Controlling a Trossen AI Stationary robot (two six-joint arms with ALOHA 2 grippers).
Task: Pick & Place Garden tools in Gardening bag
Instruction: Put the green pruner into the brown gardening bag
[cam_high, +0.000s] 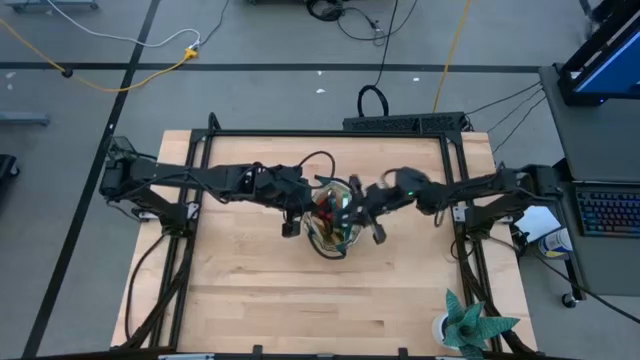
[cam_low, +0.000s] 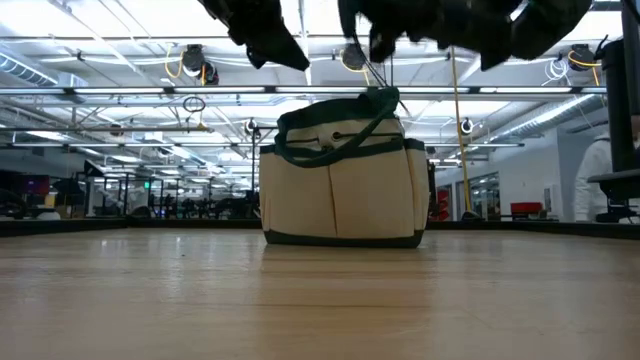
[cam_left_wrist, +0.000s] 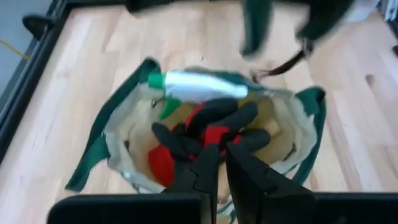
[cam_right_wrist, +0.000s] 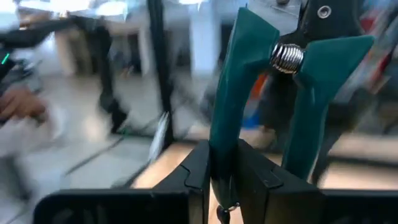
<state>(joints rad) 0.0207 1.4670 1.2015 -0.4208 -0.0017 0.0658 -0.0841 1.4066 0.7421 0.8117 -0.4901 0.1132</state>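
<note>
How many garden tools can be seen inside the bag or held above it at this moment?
3: a spray bottle and a red glove lie inside the gardening bag; the right gripper holds pruning shears above it. Others may be hidden underneath.

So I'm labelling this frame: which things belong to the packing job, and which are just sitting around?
Job:
gardening bag
pruning shears, held by right gripper
spray bottle in bag
red glove in bag
left gripper, above bag

Lying about:
potted plant, table corner
</note>
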